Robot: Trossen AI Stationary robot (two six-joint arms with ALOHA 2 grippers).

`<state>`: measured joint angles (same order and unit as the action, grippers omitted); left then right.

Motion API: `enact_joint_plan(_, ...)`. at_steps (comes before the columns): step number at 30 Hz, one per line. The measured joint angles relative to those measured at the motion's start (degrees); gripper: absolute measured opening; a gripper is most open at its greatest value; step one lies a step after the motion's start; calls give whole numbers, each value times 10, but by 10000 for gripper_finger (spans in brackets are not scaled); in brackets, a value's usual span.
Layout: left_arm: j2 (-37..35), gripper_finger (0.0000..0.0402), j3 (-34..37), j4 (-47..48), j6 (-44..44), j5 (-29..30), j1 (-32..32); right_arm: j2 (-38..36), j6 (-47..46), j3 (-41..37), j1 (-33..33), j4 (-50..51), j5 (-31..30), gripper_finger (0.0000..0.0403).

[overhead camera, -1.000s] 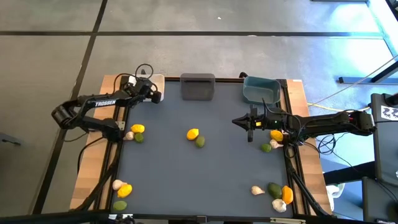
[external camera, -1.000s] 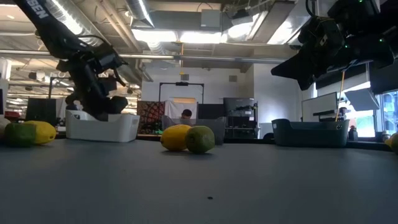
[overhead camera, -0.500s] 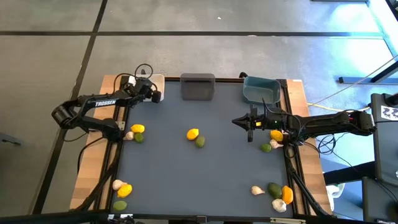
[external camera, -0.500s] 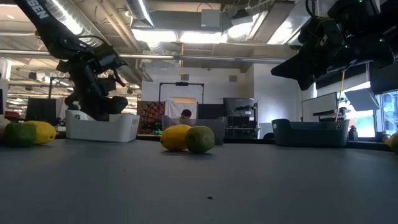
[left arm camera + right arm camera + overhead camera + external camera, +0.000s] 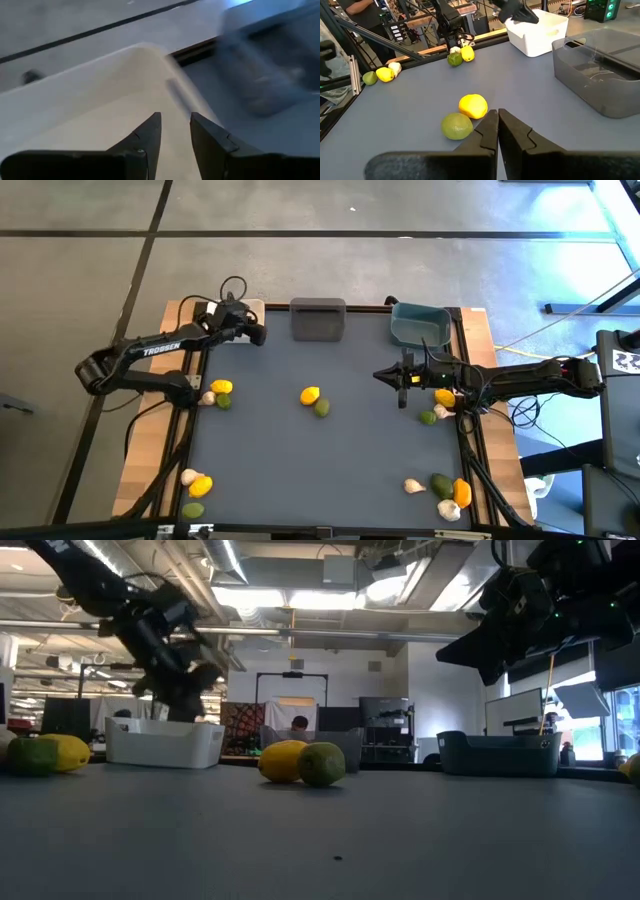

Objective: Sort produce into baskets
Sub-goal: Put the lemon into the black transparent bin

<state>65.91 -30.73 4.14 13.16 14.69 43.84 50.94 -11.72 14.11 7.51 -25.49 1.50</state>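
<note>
My left gripper (image 5: 256, 333) hangs over the white basket (image 5: 165, 745) at the table's far left. Its fingers (image 5: 175, 117) stand a little apart, open, with nothing between them and the basket's pale inside (image 5: 100, 105) below. The dark grey basket (image 5: 318, 318) and the teal basket (image 5: 418, 323) stand along the far edge. A lemon (image 5: 310, 394) and a lime (image 5: 322, 408) lie mid-table. My right gripper (image 5: 378, 376) hovers shut (image 5: 498, 114) right of them, above the table.
More produce lies in groups: lemon, lime and garlic at the left edge (image 5: 221, 387), another group at the near left corner (image 5: 201, 486), one under my right arm (image 5: 444, 395), several pieces at the near right corner (image 5: 441, 484). The middle of the mat is bare around the lemon and lime.
My left gripper has risen out of the white basket and tipped up toward level, shifting a little toward the dark grey basket. My right arm has kept still.
</note>
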Motion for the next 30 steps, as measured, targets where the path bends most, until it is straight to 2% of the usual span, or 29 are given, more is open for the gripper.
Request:
enact_joint_plan(7, -47, 164, -19, -5, -1, -21, -57, 0, 0, 0, 0, 0, 6, 14)
enact_joint_plan(12, -55, 205, -27, -14, -2, -122, -107, 0, 0, 0, 0, 0, 21, 14)
enact_joint_plan(14, -55, 213, -27, -24, 6, -142, -134, 0, 0, 0, 0, 0, 21, 14)
enact_joint_plan(24, -54, 211, -27, -64, 16, -143, -273, 0, 0, 0, 0, 0, 21, 14)
enact_joint_plan(30, -28, 210, -27, -86, 22, -129, -346, 0, 0, 0, 0, 0, 21, 14)
